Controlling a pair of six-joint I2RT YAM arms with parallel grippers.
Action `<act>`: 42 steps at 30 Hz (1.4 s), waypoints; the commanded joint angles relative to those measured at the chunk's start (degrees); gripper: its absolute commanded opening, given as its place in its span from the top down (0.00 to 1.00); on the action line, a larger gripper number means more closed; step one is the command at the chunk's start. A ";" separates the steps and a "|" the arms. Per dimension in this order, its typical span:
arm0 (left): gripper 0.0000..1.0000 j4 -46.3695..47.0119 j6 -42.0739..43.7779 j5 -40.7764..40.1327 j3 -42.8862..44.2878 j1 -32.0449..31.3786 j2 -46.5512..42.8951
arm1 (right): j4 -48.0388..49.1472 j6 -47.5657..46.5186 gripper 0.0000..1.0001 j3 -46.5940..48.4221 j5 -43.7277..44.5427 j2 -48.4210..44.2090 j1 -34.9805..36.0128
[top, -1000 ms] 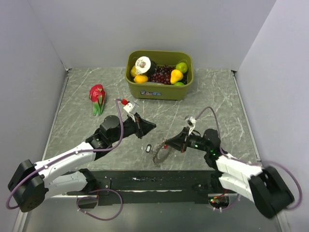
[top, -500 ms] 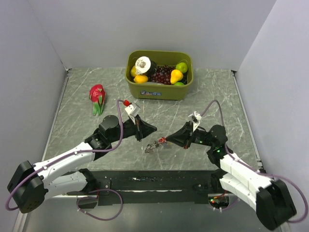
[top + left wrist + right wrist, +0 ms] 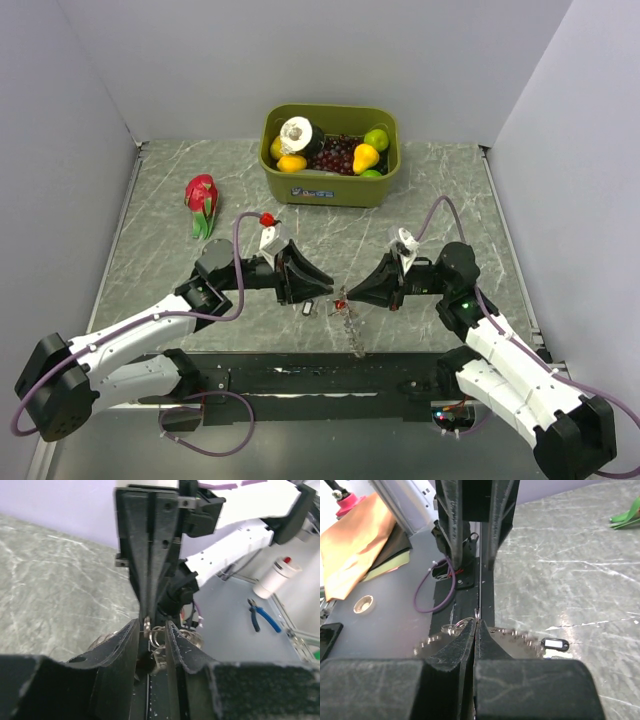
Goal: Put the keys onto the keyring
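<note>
My right gripper (image 3: 345, 297) (image 3: 477, 621) is shut on the thin rim of the keyring (image 3: 352, 328) (image 3: 520, 636). The coiled grey ring hangs from it well above the table. A red key head (image 3: 341, 303) sits at the pinch point. My left gripper (image 3: 326, 285) (image 3: 152, 627) faces the right one tip to tip. Its jaws are a narrow gap apart, with small silvery split rings (image 3: 156, 633) between the tips. The keyring's coil (image 3: 194, 638) shows behind them. A black key tag (image 3: 308, 308) (image 3: 555, 644) lies on the table below the left gripper. Other keys are hidden.
An olive bin (image 3: 330, 187) of toy fruit stands at the back centre. A red dragon fruit (image 3: 202, 200) lies at the back left. A black strip (image 3: 300, 375) runs along the near table edge. Grey walls close in the left, right and back.
My right gripper has lifted the keyring off the table and carried it up toward the left gripper. The left gripper has moved right and up to meet it. The black tag stayed put.
</note>
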 commanded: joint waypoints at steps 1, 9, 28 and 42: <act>0.65 2.91 -0.33 5.42 3.51 -0.31 0.91 | 2.12 0.84 1.00 3.49 -1.76 0.21 -0.38; 0.62 -4.30 4.33 -0.99 7.03 -4.18 4.08 | 1.32 1.19 1.00 3.93 -0.97 -0.92 -0.30; 0.70 3.70 -0.15 -5.65 3.42 -4.45 1.89 | 18.01 14.27 1.00 -1.60 5.80 -7.17 -0.30; 0.76 8.18 -2.00 -1.78 4.48 -4.97 5.31 | 20.39 16.12 1.00 -1.52 6.58 -7.78 -0.30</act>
